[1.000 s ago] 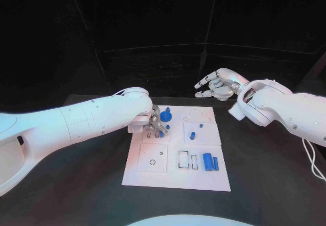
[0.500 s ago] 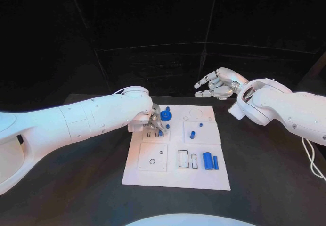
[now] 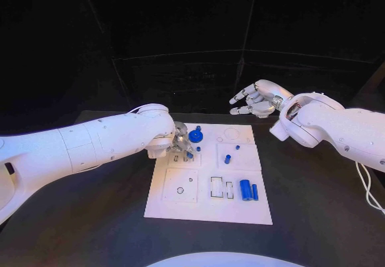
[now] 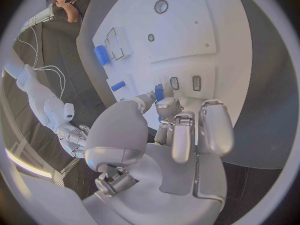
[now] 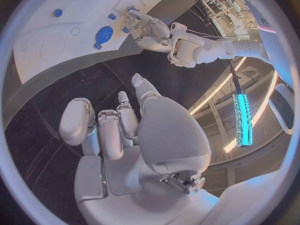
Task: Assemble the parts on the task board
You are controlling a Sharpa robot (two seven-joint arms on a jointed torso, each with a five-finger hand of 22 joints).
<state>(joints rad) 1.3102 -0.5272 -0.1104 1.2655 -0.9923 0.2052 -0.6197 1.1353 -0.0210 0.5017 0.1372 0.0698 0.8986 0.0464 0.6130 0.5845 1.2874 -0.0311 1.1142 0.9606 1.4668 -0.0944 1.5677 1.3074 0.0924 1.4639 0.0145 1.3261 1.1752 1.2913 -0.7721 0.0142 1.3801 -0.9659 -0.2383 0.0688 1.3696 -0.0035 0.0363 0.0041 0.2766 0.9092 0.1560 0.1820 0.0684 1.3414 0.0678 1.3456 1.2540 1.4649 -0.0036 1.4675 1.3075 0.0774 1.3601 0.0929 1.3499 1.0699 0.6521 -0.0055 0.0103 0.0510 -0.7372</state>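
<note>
The left hand [image 3: 181, 143] is shifting slightly left at the task board [image 3: 210, 208]'s 11 o'clock, fingers pinching a small blue part [image 4: 159, 92] there. The right hand [image 3: 255, 100] is hovering empty, fingers loosely curled, beyond the board above the worktop [image 3: 321, 222].

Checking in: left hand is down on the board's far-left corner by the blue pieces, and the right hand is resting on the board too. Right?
Not quite. The left hand is at the board, but the right hand hangs in the air beyond its far edge, touching nothing, as the head view shows.
</note>
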